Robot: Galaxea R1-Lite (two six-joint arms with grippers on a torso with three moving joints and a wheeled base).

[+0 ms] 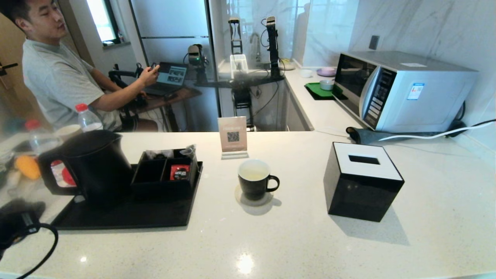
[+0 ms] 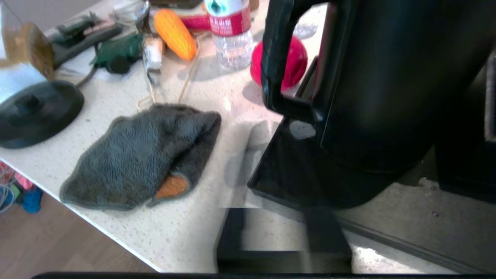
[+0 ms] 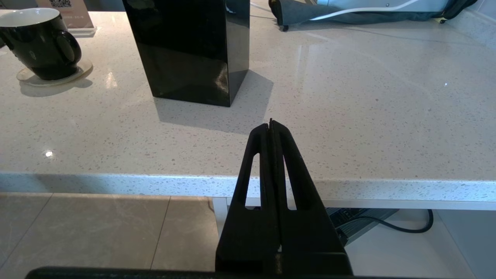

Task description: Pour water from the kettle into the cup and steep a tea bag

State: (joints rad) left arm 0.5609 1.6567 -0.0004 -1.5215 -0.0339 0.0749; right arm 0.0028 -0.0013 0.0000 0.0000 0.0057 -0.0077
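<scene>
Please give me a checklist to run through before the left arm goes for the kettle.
1. kettle upright on the tray, lid on: ok.
2. cup upright on its coaster: ok.
3. left gripper around the kettle's handle: not ok; it is still closing, short of it, holding nothing.
4. right gripper parked shut at the counter edge: ok.
5. tea bag located: cannot tell.
6. water in the kettle: cannot tell.

Left claw (image 2: 271,236) motion-blurred; kettle (image 2: 387,77) top cut by frame edge.
</scene>
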